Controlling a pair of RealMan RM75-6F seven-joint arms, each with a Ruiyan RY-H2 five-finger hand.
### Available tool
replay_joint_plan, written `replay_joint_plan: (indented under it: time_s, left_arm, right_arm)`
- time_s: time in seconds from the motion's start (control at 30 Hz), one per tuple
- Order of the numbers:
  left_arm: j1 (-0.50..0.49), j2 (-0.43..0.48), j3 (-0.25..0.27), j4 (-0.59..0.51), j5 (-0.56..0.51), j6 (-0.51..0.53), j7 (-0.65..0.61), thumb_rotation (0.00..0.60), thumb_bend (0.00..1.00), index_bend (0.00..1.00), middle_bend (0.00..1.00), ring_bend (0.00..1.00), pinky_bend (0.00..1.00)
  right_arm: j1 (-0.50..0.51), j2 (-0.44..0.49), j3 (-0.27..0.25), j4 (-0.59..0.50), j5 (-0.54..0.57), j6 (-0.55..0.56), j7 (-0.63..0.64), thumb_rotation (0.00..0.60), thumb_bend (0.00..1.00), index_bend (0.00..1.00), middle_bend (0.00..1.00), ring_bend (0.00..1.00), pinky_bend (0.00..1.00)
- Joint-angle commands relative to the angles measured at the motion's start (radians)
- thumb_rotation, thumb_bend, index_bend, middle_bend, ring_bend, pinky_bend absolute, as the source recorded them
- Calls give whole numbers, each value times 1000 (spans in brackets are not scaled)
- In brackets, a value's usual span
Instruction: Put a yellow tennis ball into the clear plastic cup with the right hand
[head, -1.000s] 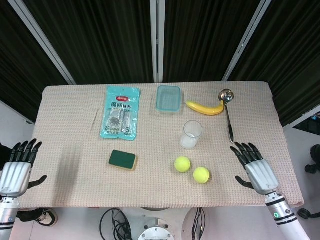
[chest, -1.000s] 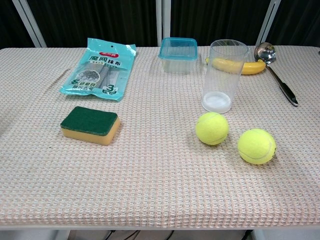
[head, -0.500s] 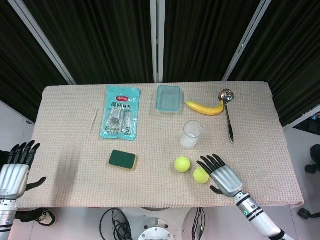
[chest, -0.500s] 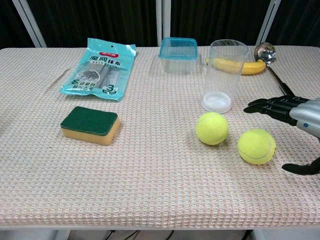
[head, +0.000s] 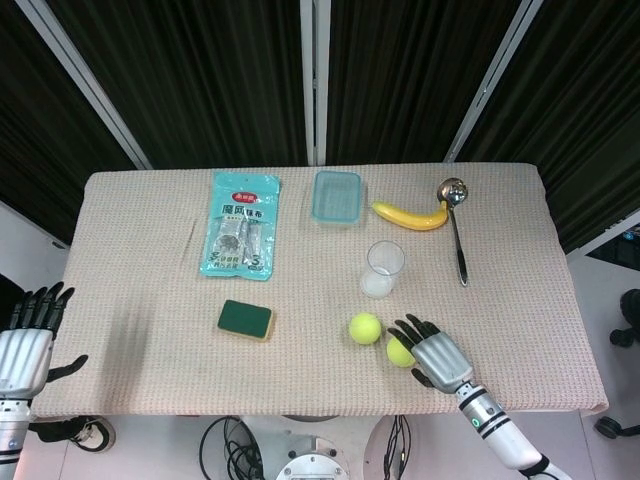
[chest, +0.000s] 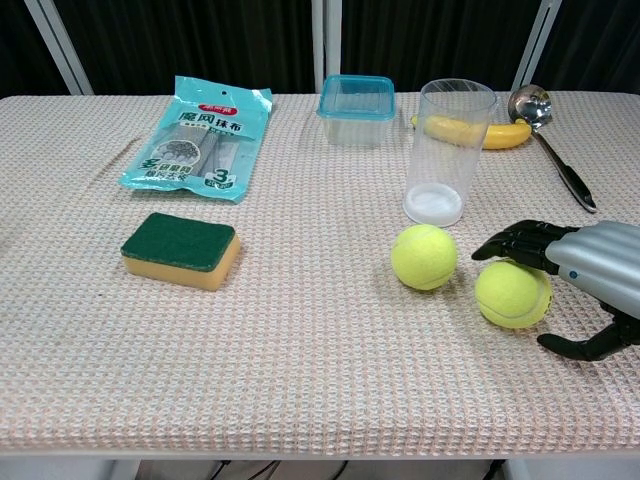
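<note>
With fingers spread over the ball near the bench's front edge, a nudge could roll it off.

2 yellow tennis balls, green-topped sponge, beige waffle-weave tablecloth.

Head view looks steeply down over the whole table; chest view sits low, close, sharing its middle.
</note>
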Motion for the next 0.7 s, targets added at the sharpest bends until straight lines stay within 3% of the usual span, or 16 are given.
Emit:
replay_joint_plan:
  time_s: [0.03, 0.2, 0.27, 0.53, 0.7]
  left_arm:
    - [2, 0, 0, 2, -1, 1, -2, 600, 0, 0, 0, 0, 0]
    - [5, -1, 0, 7, -4, 2, -9, 600, 0, 0, 0, 0, 0]
    - [7, -2, 1, 8, -3, 3, -12, 600, 0, 0, 0, 0, 0]
    - [11, 2, 3, 11, 0, 7, -19, 600, 0, 0, 0, 0, 0]
    - [10, 0, 3, 15, 3, 6, -22, 600, 0, 0, 0, 0, 0]
  right_arm:
    - [2, -7, -4, 8, 4, 1, -2, 600, 313, 268, 212, 189, 402]
    - [-1, -23, -5, 34, -23, 45, 18, 600, 347, 494, 410, 406, 603]
    - [-6, -29, -4, 46, -46, 78, 40, 600, 359, 557, 454, 448, 643]
    - [-19, 35, 36, 4, -163, 273, 135, 600, 363, 624, 489, 477, 672]
    - [-5, 81, 122, -54, -179, 359, 113, 600, 366, 646, 487, 477, 675]
